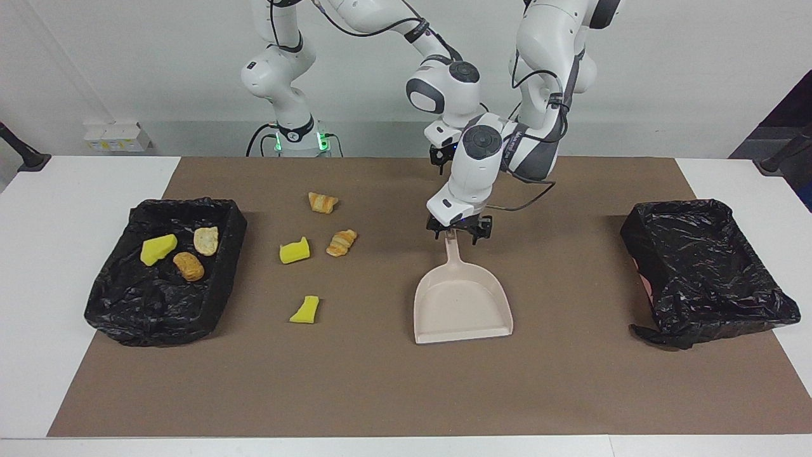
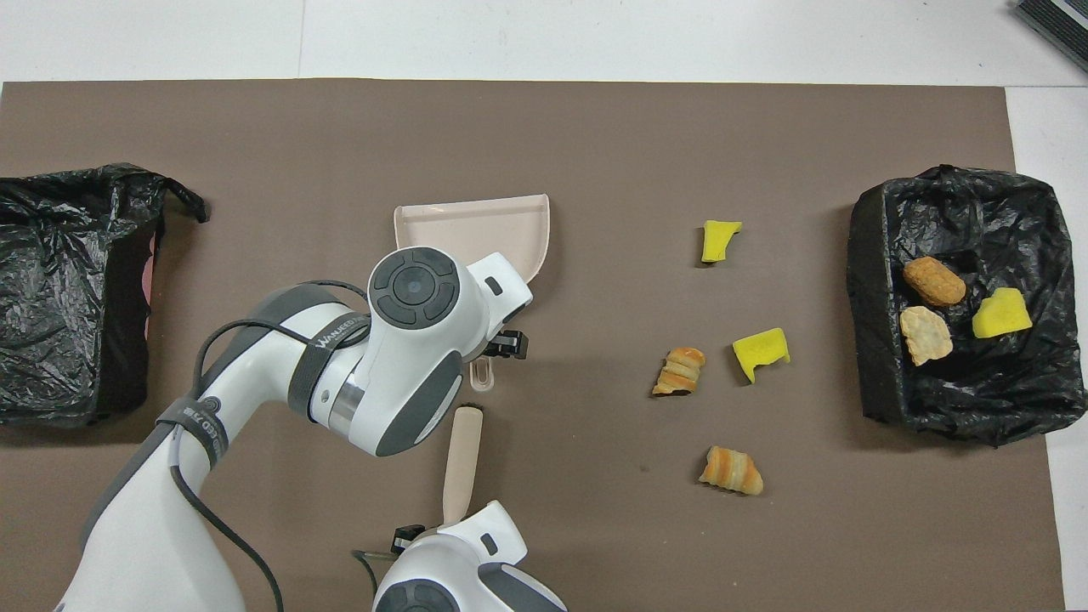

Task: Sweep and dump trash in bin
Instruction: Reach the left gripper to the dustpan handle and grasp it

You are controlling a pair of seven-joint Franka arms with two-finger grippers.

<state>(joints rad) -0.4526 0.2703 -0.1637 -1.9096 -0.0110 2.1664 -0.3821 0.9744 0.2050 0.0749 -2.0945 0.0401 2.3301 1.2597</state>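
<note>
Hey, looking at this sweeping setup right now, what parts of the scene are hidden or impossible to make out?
- Right gripper: the left arm's wrist hides its fingers in the facing view; its own wrist covers them overhead.
- Brush: only the handle shows; the right arm covers its head.
- Dustpan handle: the grasp point sits under the left gripper.

Beige dustpan (image 1: 462,304); yellow chunks (image 1: 295,251); golden-brown croissants (image 1: 342,242); black bin liners (image 1: 108,298); brown mat (image 1: 380,393).

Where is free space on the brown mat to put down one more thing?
Bare mat lies between the dustpan and the empty bin. Crowded: four trash pieces lie beside the filled bin, and both grippers work by the dustpan's handle.
</note>
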